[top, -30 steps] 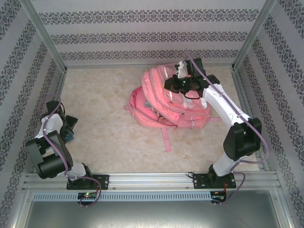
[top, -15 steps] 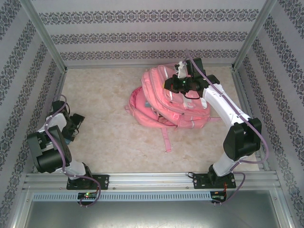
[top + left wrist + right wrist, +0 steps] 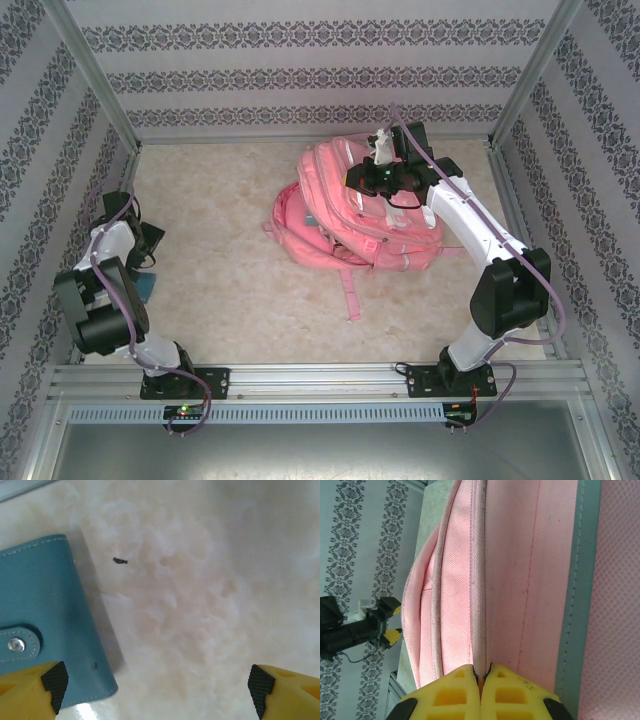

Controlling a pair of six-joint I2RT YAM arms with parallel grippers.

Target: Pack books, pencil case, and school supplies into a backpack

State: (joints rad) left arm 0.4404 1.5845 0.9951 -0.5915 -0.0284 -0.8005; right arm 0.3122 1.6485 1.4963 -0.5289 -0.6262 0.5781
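The backpack (image 3: 520, 580) is woven cloth, the table (image 3: 200, 605) glossy.

**Pale table with a backpack and a case on it**

The table (image 3: 220, 250) had a pale top, marbled in beige and white, and a metal rail (image 3: 320, 378) ran along its near edge. A pink backpack (image 3: 340, 225) lay on the top toward the far right. One pink strap (image 3: 351, 290) trailed from it over the surface toward the near edge. Well apart from the backpack, close to the left edge, a teal case (image 3: 45, 595) lay flat on the table. The case had light stitching along its border and a tab with a round metal stud (image 3: 16, 644). Near the case, a small dark speck (image 3: 119, 560) sat on the marbled surface.
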